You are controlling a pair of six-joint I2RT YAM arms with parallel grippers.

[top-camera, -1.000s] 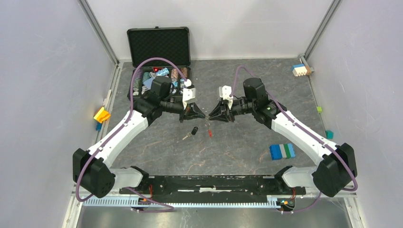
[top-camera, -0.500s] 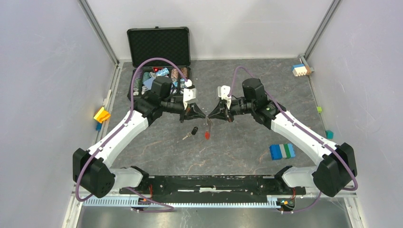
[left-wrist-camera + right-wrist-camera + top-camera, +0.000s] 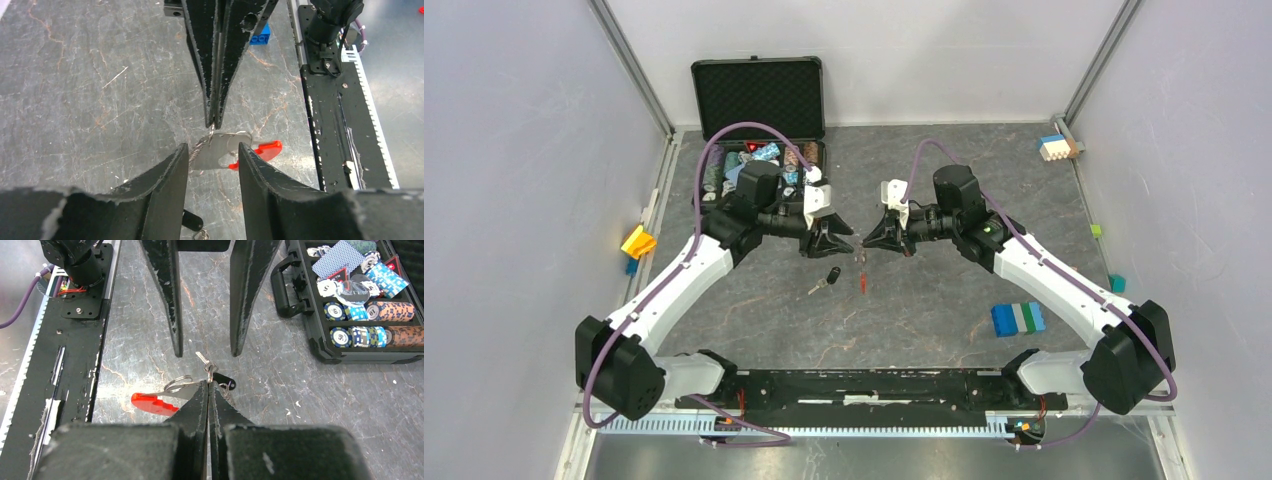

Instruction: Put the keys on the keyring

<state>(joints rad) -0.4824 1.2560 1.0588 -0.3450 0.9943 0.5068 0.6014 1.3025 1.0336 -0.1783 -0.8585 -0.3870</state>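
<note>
The right gripper pinches the keyring by a thin edge while the left gripper hangs released, so it may slip and drop.

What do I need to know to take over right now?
Left gripper: open, empty, facing the right one.
Right gripper: fingers shut on the keyring, pinching its metal ring; the red tag trails to one side.
Key: loose on the table, near the left gripper.
Done: ring gripped.
Left: pick up the key, probably with the left, and thread it on.
</note>
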